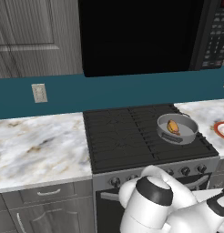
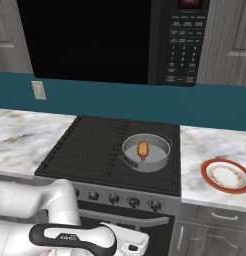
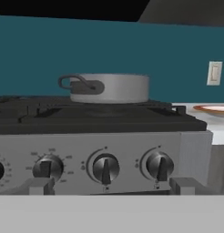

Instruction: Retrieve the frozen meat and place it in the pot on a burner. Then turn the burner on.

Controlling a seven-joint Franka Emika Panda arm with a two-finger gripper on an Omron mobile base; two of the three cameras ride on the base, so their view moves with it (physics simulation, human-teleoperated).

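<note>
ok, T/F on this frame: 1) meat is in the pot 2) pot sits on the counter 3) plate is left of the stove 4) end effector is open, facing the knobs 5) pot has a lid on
1) Meat is in the pot: true.
2) Pot sits on the counter: false, it stands on a burner at the cooktop's right side.
3) Plate is left of the stove: false, it lies on the counter to the right.
4) End effector is open, facing the knobs: true, holding nothing.
5) Pot has a lid on: false, it is uncovered.
</note>
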